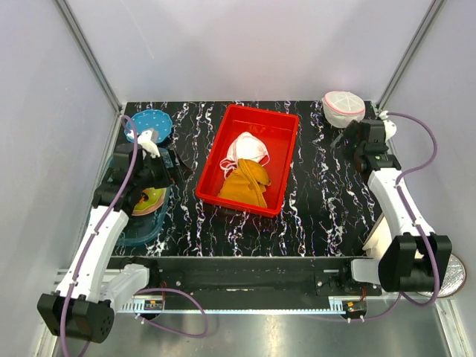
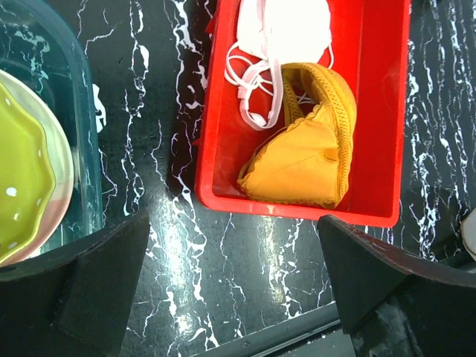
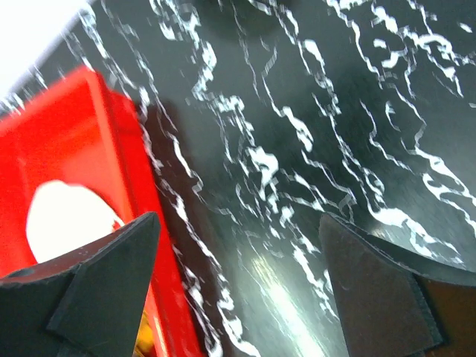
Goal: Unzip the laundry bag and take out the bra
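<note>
Top external view: a black table (image 1: 327,216) with white marble veining, seen from above. Two white arms reach in from the near edge.
Clear tub (image 1: 137,232): lies under and to the near left of the left pincer (image 1: 172,168). It holds a yellow-green scalloped plate (image 1: 149,199) stacked on a paler one.
Blue dotted plate (image 1: 149,121): on the table beyond the left pincer, towards the far left corner.
Left pincer: hangs over the tub's right edge with its fingers wide apart and nothing between them. In its wrist view, only bare table shows between the two dark fingertips.
Red tray (image 1: 286,123): rectangular, just to the right of the left pincer and between the two pincers. Its near left corner sits directly ahead of the left pincer's fingers.
White pink-edged piece (image 1: 249,146): inside the tray around its middle, with thin pale loops trailing towards the near end. It is well to the left of the right pincer (image 1: 351,141).
Mustard-yellow cloth (image 1: 245,182): bunched in the near half of the tray, touching the white piece. Of the tray's contents it is the closest to the left pincer.
Laundry bag (image 1: 343,108): a round white mesh pouch with a pink edge at the far right corner of the table. It is just beyond the right pincer and apart from it, and neither pincer touches it.
Right pincer: poised above the table near that corner, with its fingers spread and gripping nothing. Its wrist view is blurred, showing veined tabletop between the fingertips and the red tray off to one side.
</note>
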